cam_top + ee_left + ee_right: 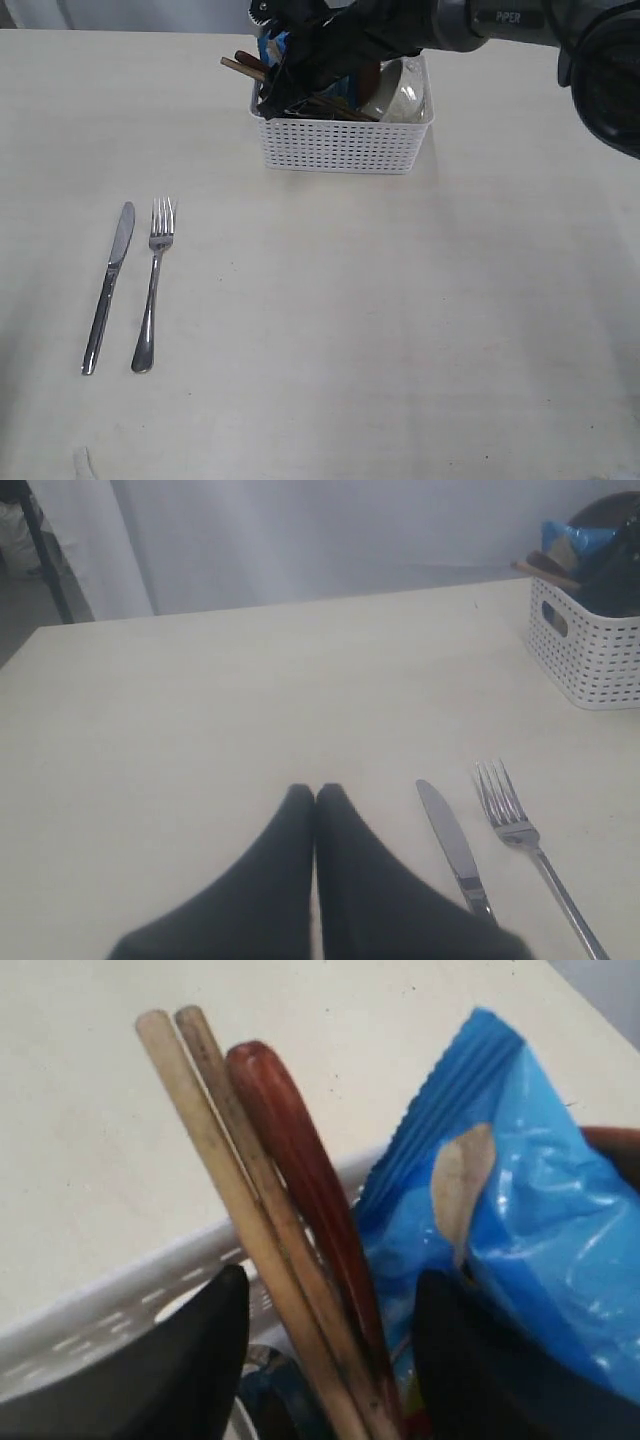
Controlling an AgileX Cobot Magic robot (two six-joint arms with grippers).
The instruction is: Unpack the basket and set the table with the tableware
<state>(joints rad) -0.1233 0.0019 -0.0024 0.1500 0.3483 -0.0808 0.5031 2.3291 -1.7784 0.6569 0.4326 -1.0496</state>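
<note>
– Chopsticks (240, 1210) and wooden spoon (300, 1170), how'll they handle?
– Light, stiff, thin. Wood isn't slick, but they're round, so they could roll or scissor apart in a pinch. Spoon handle's glossier, prob slippier. Nothing fragile abt them.
– Where are they now?
– Leaning in the basket (345, 145), upper middle of the exterior frame, ends poking out over its left rim, side by side and touching. The snack bag (520, 1210) sits just beside the spoon.
– And the right gripper (332, 1290)?
– Jaws wide apart, one each side of the three sticks, clamped on nothing yet. The left gripper (315, 798) has its tips pressed together, empty, well above the table (400, 330) near the knife (108, 288) and fork (153, 290), which lie lower left.
– Grip spot?
– I'd take them mid-shaft, below the free ends, square across so all three close up together. Too near the tips and they'd pivot.
– Snags?
– Basket rim under the sticks, crinkly bag vs. one finger, bowl (400, 95) at the basket's right end. Lift up and out along their lean, imo.
– Room?
– Plenty: centre and right of the table are bare. Far edge runs close behind the basket, so swing toward the near side
</note>
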